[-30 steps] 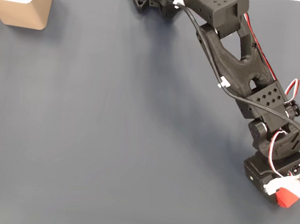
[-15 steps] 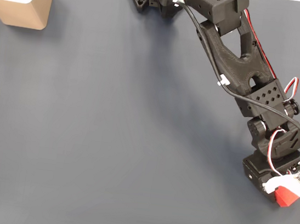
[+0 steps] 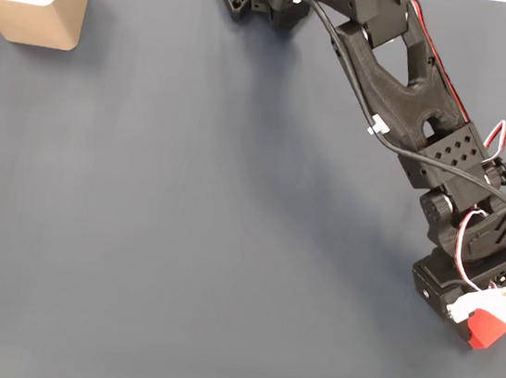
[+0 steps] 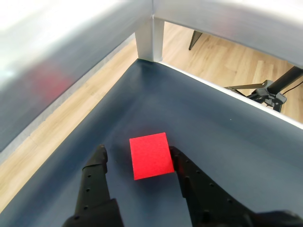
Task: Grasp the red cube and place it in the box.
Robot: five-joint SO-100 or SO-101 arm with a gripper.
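Straddling the small bright red cube (image 4: 150, 155) with spread fingers, the black two-finger gripper (image 4: 137, 155) is only lining up its grasp at the mat's five o'clock corner, leaving lift, carry and drop into the tan cardboard box (image 3: 35, 19) at eleven o'clock undone.

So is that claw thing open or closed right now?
Open. In the wrist view the gripper has its two black fingers spread to either side of the red cube, with a gap showing on the left side.
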